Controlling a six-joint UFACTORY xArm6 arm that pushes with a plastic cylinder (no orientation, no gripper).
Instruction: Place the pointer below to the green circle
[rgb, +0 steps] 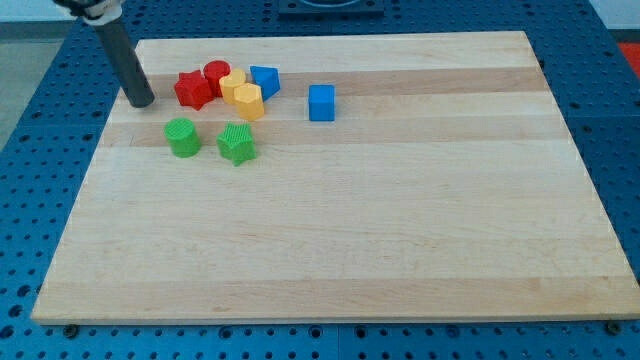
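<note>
We note my tip (141, 102) resting on the wooden board (400, 250) near its top-left corner, bare and carrying nothing, just left of the red star (191, 91) and above-left of the green circle (182, 137). The green circle sits in the board's upper-left area, just left of the green star (237, 144) and apart from it. Above them we record a tight cluster: a red cylinder (216, 75), two yellow blocks (232, 84) (248, 101), a blue triangular block (265, 80), with a blue cube (321, 102) standing apart to the view's right.
</note>
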